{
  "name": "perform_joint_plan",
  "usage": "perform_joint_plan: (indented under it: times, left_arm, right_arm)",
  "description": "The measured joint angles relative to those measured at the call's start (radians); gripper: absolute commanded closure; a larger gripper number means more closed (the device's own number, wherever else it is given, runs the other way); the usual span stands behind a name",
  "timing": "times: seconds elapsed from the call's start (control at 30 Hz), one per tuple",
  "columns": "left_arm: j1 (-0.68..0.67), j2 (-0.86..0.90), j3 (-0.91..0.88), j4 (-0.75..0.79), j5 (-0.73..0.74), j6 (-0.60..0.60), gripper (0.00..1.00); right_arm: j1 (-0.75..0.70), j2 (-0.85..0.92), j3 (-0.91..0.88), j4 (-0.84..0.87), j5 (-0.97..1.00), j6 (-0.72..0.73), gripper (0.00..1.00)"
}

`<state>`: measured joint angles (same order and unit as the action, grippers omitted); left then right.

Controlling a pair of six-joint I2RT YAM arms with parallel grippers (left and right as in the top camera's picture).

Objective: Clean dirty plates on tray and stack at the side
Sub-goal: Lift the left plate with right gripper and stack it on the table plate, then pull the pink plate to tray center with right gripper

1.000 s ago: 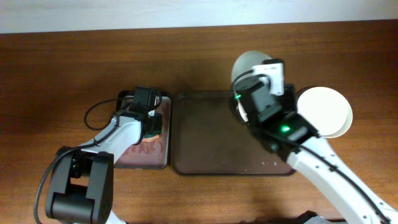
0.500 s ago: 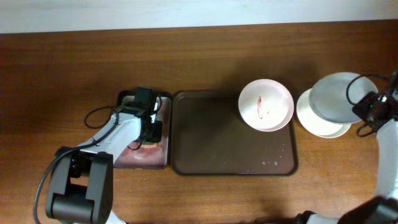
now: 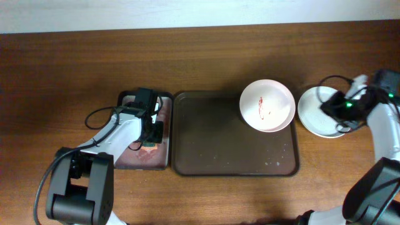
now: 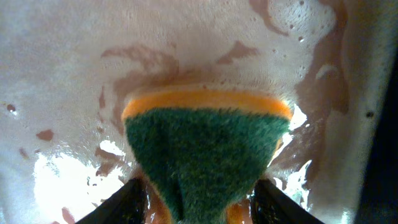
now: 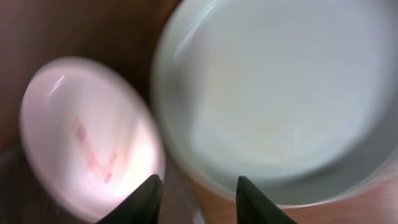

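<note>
The left gripper (image 4: 205,202) is opening around a green-and-orange sponge (image 4: 205,143) on the soapy small tray (image 3: 147,159). The right gripper (image 5: 199,193), fingers spread and empty, hangs above a pale plate (image 5: 273,93) just beside the brown tray (image 3: 212,137), where a red-streaked pinkish plate (image 3: 267,105) sits in the far right corner.

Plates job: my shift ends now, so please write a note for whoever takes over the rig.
Left gripper: half open and opening, at the sponge, down in the soapy small tray.
Right gripper: open and empty, above the clean plate beside the brown tray. The arm hides how many are stacked there.
Done: at least that plate is clean and set aside.
Left: the pink plate, streaked red, lies in the brown tray's far right corner. Wipe it, then stack it.
</note>
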<state>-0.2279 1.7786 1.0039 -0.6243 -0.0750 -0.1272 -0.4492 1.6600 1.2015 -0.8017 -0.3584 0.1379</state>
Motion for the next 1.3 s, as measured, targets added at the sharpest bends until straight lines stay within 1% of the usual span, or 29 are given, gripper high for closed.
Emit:
perform_joint_plan:
  times: [0.07,0.13,0.2,0.27,0.4,0.43,0.57,0.67,0.73,0.83,0.93,0.97,1.03,1.07,1.13,1.17,1.23,1.3]
  left_arm:
    - [0.0,0.0,0.0,0.012,0.002,-0.002,0.4]
    - [0.0,0.0,0.0,0.027,0.016,-0.004,0.44]
    - [0.0,0.0,0.0,0.03,0.02,-0.006,0.46]
    - [0.0,0.0,0.0,0.03,0.02,-0.008,0.5]
    - [0.0,0.0,0.0,0.03,0.02,-0.011,0.49]
    - [0.0,0.0,0.0,0.03,0.02,-0.011,0.49]
    - [0.0,0.0,0.0,0.029,0.02,-0.011,0.49]
    - [0.0,0.0,0.0,0.029,0.02,-0.011,0.49]
    - [0.0,0.0,0.0,0.029,0.02,-0.011,0.49]
    - [0.0,0.0,0.0,0.029,0.02,-0.011,0.49]
    - [0.0,0.0,0.0,0.029,0.02,-0.011,0.49]
    - [0.0,0.0,0.0,0.029,0.02,-0.011,0.49]
    - [0.0,0.0,0.0,0.029,0.02,-0.011,0.49]
    - [0.0,0.0,0.0,0.029,0.02,-0.011,0.49]
    - [0.0,0.0,0.0,0.029,0.02,-0.011,0.48]
    - [0.0,0.0,0.0,0.029,0.02,-0.011,0.49]
    - [0.0,0.0,0.0,0.029,0.02,-0.011,0.49]
    - [0.0,0.0,0.0,0.029,0.02,-0.011,0.48]
  right_arm:
    - [0.061,0.0,0.0,-0.035,-0.009,-0.026,0.6]
    - [0.171,0.0,-0.006,-0.078,0.011,-0.05,0.6]
    - [0.233,0.0,-0.035,-0.079,0.074,-0.027,0.6]
    - [0.261,0.002,-0.063,-0.056,0.109,0.002,0.61]
    - [0.267,0.056,-0.087,0.016,0.134,0.022,0.62]
    - [0.267,0.076,-0.089,0.028,0.137,0.025,0.64]
    - [0.267,0.145,-0.093,0.082,0.147,0.051,0.81]
    - [0.267,0.17,-0.093,0.088,0.148,0.06,0.92]
    - [0.269,0.176,-0.093,0.077,0.135,0.068,0.96]
    - [0.3,0.177,-0.093,0.053,0.066,0.068,0.96]
    - [0.372,0.177,-0.093,-0.007,0.003,0.08,0.96]
    - [0.396,0.177,-0.093,-0.03,-0.008,0.093,0.92]
    - [0.428,0.177,-0.093,-0.063,-0.023,0.113,0.75]
    - [0.435,0.177,-0.093,-0.063,-0.028,0.12,0.72]
    - [0.437,0.177,-0.092,-0.037,-0.03,0.117,0.58]
    - [0.437,0.177,-0.084,-0.028,-0.029,0.098,0.55]
    - [0.437,0.177,-0.055,0.014,-0.028,0.063,0.56]
    - [0.437,0.177,-0.023,0.096,-0.028,0.003,0.61]
